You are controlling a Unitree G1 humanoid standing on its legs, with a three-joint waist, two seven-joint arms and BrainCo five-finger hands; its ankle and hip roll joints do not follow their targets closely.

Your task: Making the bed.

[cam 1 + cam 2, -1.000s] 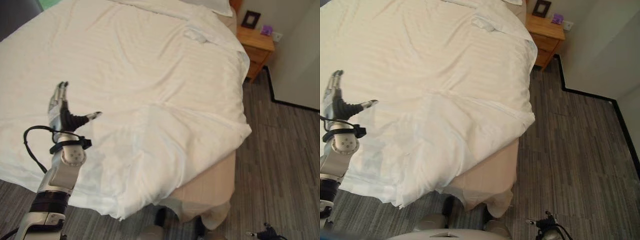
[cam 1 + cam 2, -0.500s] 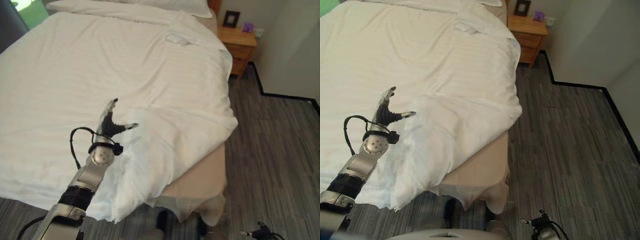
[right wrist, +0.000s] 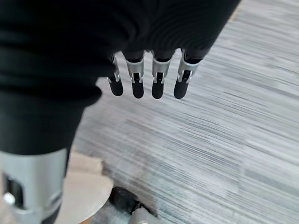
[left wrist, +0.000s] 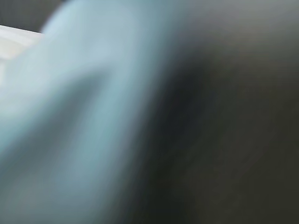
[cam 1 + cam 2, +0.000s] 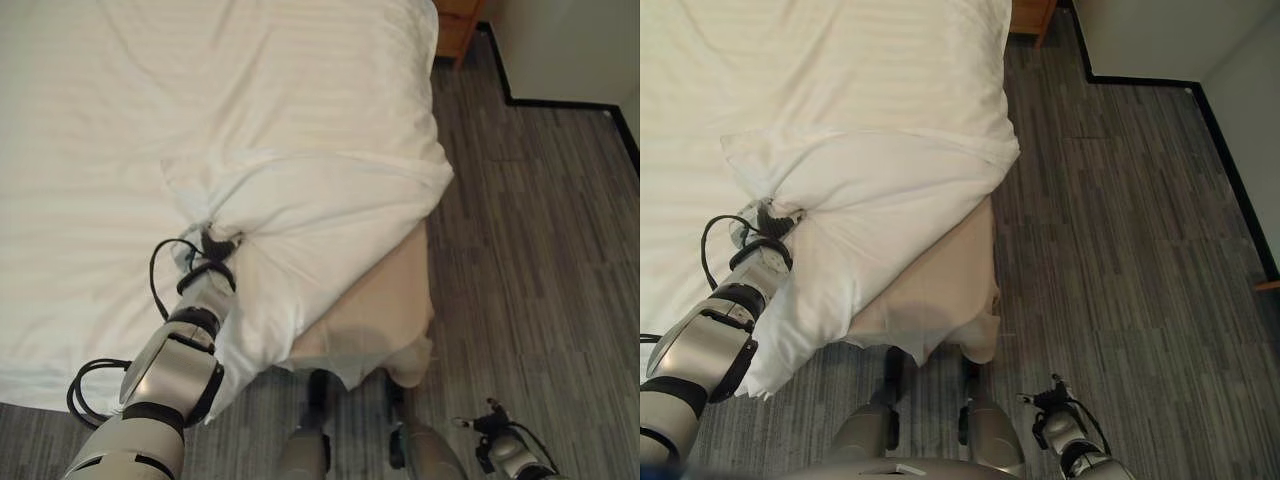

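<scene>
A white duvet (image 5: 300, 110) covers the bed, and its near right corner is bunched into a thick fold (image 5: 330, 190). My left hand (image 5: 211, 246) is closing on that fold from above, with its dark fingers showing where the cloth gathers. White cloth (image 4: 70, 116) lies right against the left wrist camera. My right hand (image 3: 149, 79) hangs low at my right side over the carpet, fingers straight and holding nothing; it also shows as the right hand (image 5: 1053, 412) in the right eye view.
The beige bed skirt (image 5: 385, 300) is exposed under the lifted duvet corner. A wooden nightstand (image 5: 1030, 14) stands at the bed's far right by the wall. Grey striped carpet (image 5: 530, 250) runs along the bed's right side.
The view has tipped down and closer to the bed. My left hand, spread above the duvet before, has come down onto the cloth, and the duvet corner has bunched up around it.
</scene>
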